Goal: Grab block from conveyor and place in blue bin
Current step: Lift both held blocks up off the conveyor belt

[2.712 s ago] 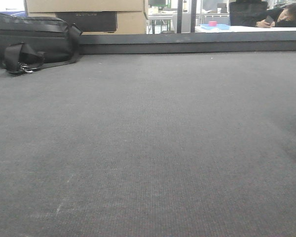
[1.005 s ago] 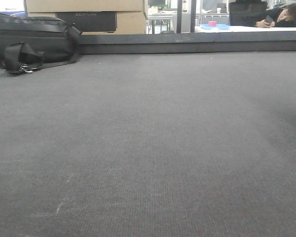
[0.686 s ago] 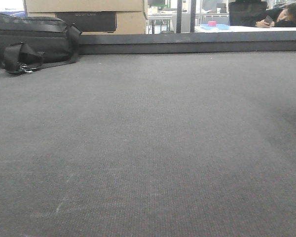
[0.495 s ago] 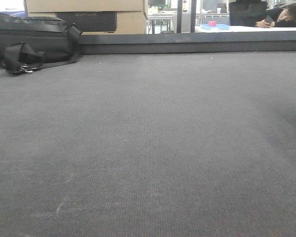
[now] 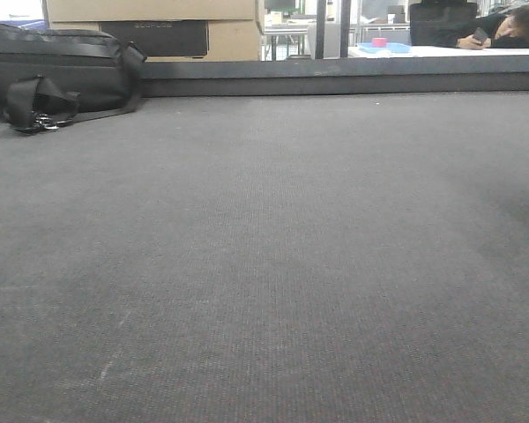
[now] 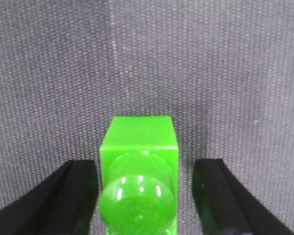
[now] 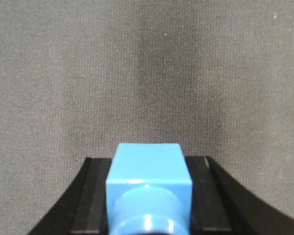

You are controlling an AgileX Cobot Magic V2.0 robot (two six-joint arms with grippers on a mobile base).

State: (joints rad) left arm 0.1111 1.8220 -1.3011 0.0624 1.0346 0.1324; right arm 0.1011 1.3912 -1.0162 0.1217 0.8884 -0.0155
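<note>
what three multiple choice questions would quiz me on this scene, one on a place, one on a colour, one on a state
1. Where in the front view is the black bag? A far left B far right C centre
2. What colour is the block at the right end effector? A green B blue C red
3. How does the left end effector stand around the green block? A clamped on it B open, gaps both sides C away from it

Answers: 1 A, the bag lies at the far left edge; 2 B, a blue block is pinched there; 3 B, conveyor shows on either side of the block.
</note>
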